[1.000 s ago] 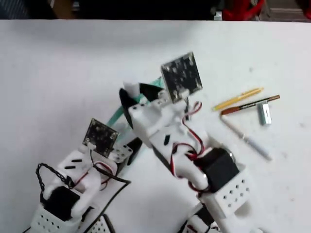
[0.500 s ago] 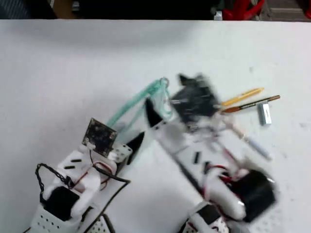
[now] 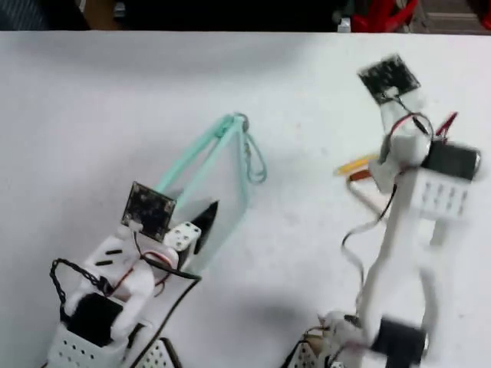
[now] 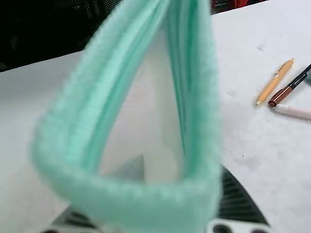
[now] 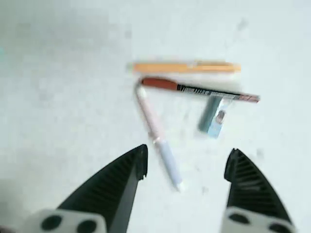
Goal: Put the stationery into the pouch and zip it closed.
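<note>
A clear pouch with a mint-green zip edge lies tilted at the table's middle, and my left gripper is shut on its near corner. The pouch mouth gapes wide in the left wrist view. To the right lie a yellow pen, a brown pen, a white pen and a small eraser. My right gripper hangs open above them, with the white pen's tip between its fingers' line. The right arm covers most of the stationery in the high view.
The white table reaches to a dark far edge. A short cord loop hangs from the pouch's far corner. Cables trail at both arm bases near the front edge.
The right arm has swung away from the pouch to the right and now stands over the pens. The pouch is uncovered and its mouth stays held up by the left gripper.
</note>
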You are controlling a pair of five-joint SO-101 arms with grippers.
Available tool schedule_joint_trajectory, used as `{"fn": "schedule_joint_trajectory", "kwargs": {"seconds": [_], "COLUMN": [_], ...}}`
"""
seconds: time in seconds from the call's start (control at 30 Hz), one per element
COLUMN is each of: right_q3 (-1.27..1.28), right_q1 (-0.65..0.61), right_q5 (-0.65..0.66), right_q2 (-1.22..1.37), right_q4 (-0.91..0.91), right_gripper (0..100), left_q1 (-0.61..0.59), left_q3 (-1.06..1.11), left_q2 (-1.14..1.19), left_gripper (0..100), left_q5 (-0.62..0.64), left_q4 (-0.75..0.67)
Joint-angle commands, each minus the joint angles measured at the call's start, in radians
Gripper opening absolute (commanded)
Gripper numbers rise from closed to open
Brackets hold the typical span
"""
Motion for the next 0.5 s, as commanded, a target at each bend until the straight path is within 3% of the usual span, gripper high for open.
{"fn": "schedule_joint_trajectory", "kwargs": {"seconds": [0.0,0.2,0.33,0.47], "right_q3": [0.043,0.107,0.181,0.264], "right_q1": [0.05,0.074,0.067,0.091], "right_q5": [0.201,0.222,0.295,0.313], "right_q2": [0.194,0.38,0.389,0.398], "right_q4": [-0.048,-0.231,-0.272,-0.45], "right_gripper": [24.4,24.4,24.4,24.4], "left_q1": [-0.012,-0.012,-0.012,-0.012], "left_q3": [-0.052,-0.051,-0.049,-0.049], "left_q2": [-0.005,-0.005,-0.005,-0.005], "left_gripper": [20,20,20,20], "left_q5": [0.009,0.009,0.009,0.009], "left_q4": [-0.025,-0.018,-0.018,-0.018]}}
